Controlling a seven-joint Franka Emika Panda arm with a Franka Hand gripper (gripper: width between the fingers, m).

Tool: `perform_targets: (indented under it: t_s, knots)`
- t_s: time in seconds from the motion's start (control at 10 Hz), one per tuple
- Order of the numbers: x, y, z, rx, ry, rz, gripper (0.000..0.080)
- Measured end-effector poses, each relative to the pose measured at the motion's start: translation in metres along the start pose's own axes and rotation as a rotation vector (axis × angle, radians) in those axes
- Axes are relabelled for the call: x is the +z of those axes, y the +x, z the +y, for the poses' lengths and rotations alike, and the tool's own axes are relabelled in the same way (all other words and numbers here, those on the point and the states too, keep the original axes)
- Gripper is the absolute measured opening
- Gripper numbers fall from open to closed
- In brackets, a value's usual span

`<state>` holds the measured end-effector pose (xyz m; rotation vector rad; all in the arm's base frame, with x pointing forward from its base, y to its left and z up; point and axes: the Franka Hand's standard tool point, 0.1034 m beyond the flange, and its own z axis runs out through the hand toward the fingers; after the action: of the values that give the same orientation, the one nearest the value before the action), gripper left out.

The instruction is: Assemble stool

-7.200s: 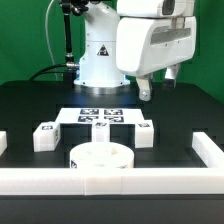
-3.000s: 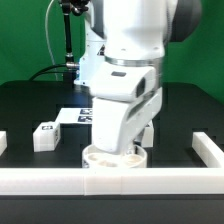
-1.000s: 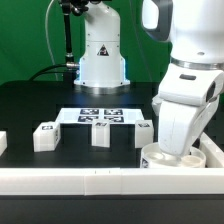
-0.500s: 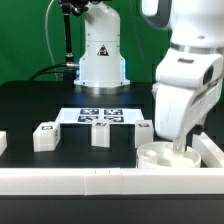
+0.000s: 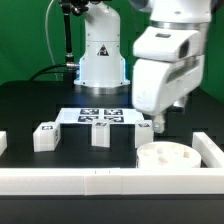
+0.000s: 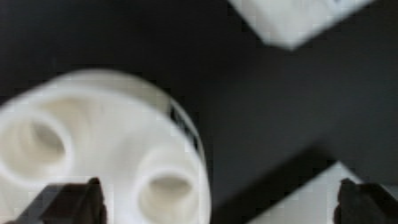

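Seat disc (image 5: 168,157) | beneath fingers (image 5: 158,121), apart | fingers spread wide

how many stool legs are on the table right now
3 legs: one at the exterior view's left, one before the marker board, one just behind the seat. More may be hidden.

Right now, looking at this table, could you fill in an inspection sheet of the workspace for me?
Surface: black table, white border rail along its front and the exterior view's right.
Job's things: round seat disc in the rail's corner, sockets up; three tagged legs in a row behind it.
Clutter: nothing seen besides the marker board.
Grippers: gripper open, empty, raised over the seat disc.
Cables: thin black cable near the arm's base.
Surroundings: green backdrop.
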<state>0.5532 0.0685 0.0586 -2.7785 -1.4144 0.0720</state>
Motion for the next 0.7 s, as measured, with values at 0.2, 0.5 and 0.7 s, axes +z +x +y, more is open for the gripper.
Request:
perform_targets:
  t_s: [0.2, 0.5, 0.7]
  knots:
    - [0.01, -0.025, 0.003, -0.007, 0.001, 0.002, 0.0648]
    - [0.01, -0.023, 0.003, 0.026, 0.002, 0.003, 0.0648]
    - [0.01, -0.022, 0.002, 0.174, 0.004, 0.006, 0.0648]
